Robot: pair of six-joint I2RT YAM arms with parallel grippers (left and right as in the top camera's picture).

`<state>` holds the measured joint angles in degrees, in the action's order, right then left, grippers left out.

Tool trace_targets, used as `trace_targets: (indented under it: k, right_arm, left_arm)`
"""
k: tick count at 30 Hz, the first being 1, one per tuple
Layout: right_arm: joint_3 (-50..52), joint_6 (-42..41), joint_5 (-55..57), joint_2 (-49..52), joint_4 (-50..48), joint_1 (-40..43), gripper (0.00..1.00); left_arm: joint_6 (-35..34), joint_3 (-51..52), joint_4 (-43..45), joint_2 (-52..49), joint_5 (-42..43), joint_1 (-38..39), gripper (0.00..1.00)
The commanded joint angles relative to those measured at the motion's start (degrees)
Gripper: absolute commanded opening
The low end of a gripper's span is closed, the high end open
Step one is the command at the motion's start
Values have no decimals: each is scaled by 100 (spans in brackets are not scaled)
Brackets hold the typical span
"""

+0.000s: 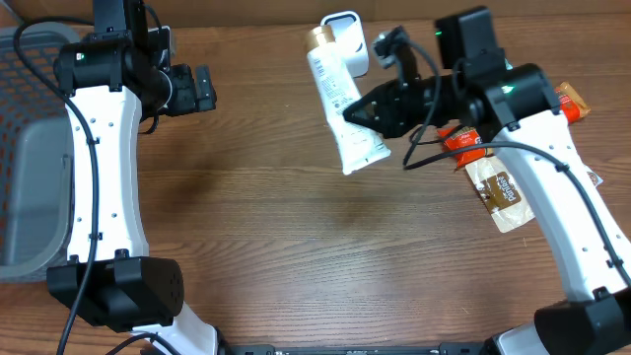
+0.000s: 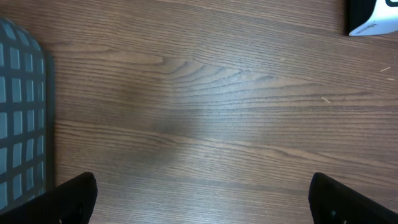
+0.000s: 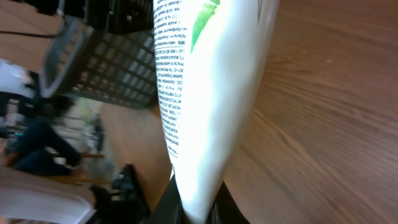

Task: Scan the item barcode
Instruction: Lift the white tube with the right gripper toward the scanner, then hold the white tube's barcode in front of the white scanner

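The step in hand looks like the presentation itself: the right claw [image 1: 352, 112] is pinched tight on the white tube [image 1: 339, 97] and holds it lifted above the desk [image 1: 276, 227], close to the far edge and right of its middle. The gold-capped end points at the far edge, with the white scanner [image 1: 347, 37] just beside it. The tube lies slanted, with its crimped end towards the near edge. From the right wrist view only fine print and a green mark show on the tube's face, so where the barcode sits is hard to say; it may be on a side turned away from both cameras. The next move therefore probably calls for a slow roll of the wrist, keeping the grip firm, until the code faces the scanner's window. The right arm reaches up from the near right corner, over the snack packets [image 1: 491, 182] by the right edge, with its wrist bent across towards the left. The left arm stands along the left edge beside the grey basket [image 1: 28, 158], with the left claw [image 1: 205, 89] spread wide, empty, over bare wood.
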<state>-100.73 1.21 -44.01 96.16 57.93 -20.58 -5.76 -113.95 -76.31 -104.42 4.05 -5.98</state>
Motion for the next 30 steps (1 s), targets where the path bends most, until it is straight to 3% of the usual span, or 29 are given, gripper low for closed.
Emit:
trace_targets:
  k: [1, 5, 11, 13, 17, 22, 30]
  right_arm:
    - [-857, -70, 815, -66, -127, -199, 3]
    - [-1517, -55, 1709, 286, -232, -197, 3]
    - [-1547, -33, 4627, 944, -1185, -299, 4]
    - [-1545, 166, 5066, 1174, -1458, -319, 4]
    - [-1543, 754, 5539, 1797, -2181, -321, 4]
    - [-1534, 2201, 5705, 2485, -2806, -326, 4]
    - [-1515, 2334, 7025, 3445, -3875, -332, 4]
  left_arm:
    - [87, -63, 2, 24, 0, 79, 99]
    - [87, -63, 2, 24, 0, 79, 99]
    - [87, -63, 2, 24, 0, 79, 100]
    - [87, -63, 2, 24, 0, 79, 100]
    - [87, -63, 2, 24, 0, 79, 100]
    - [87, -63, 4, 24, 0, 79, 100]
    - [87, -63, 4, 24, -2, 79, 99]
